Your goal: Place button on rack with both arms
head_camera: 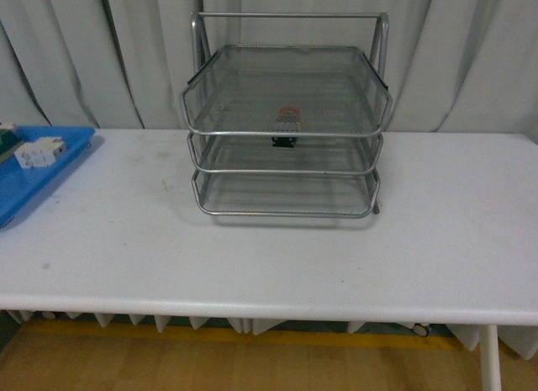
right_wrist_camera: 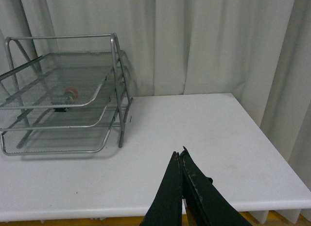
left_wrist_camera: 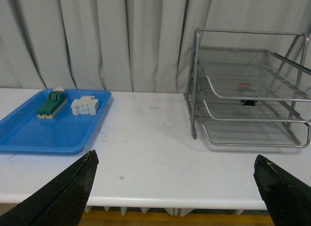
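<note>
The silver wire-mesh rack (head_camera: pixel 286 208) stands at the back middle of the white table, also visible as the rack (left_wrist_camera: pixel 252 138) and the rack (right_wrist_camera: pixel 53 146). The button (head_camera: pixel 287 122), with its red cap, sits inside the rack on a mesh tier; the button (left_wrist_camera: pixel 246 93) and the button (right_wrist_camera: pixel 68 97) show through the wire. My left gripper (left_wrist_camera: pixel 176 165) is open, its black fingers (left_wrist_camera: pixel 68 192) spread wide over the table's front edge, far from the rack. My right gripper (right_wrist_camera: pixel 180 155) is shut with nothing in it, above the bare table right of the rack. Neither arm shows in the front view.
A flat blue tray (left_wrist_camera: pixel 29 138) lies at the table's left end, holding a green-and-beige block (left_wrist_camera: pixel 52 103) and a white terminal block (left_wrist_camera: pixel 85 106). The blue tray (head_camera: pixel 25 189) also shows in the front view. Grey curtains hang behind the table (head_camera: pixel 269 248).
</note>
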